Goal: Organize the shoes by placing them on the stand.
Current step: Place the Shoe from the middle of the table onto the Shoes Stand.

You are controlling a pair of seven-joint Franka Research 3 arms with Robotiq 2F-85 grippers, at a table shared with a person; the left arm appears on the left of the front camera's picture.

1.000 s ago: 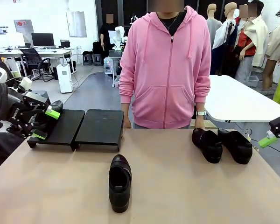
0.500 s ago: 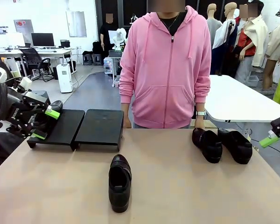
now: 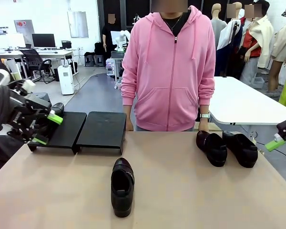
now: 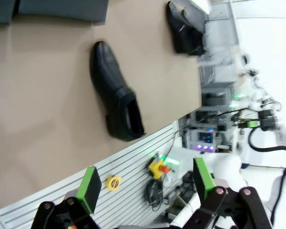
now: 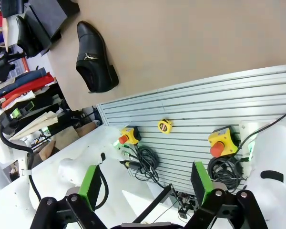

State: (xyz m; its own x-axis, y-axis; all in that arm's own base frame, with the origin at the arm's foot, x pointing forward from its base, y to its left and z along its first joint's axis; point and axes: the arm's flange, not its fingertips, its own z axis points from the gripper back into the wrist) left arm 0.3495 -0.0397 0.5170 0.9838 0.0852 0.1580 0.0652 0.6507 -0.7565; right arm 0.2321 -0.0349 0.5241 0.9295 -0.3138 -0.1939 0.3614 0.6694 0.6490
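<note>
The stand is two flat black platforms side by side, the left platform and the right platform. One black shoe lies on the left platform, mostly hidden behind my left gripper. That gripper hangs open high up, short of the platform, holding nothing. A second loafer lies alone at mid-table, also seen as the lone shoe. Two more shoes sit together at the far right, in front of the person. My right gripper is off the table's right edge, open and empty.
A person in a pink hoodie stands at the far edge with hands resting at the table rim. A white table stands behind on the right. The tan tabletop is bare around the lone shoe.
My left gripper has barely moved. The shoes, the person and the right gripper have barely moved.
</note>
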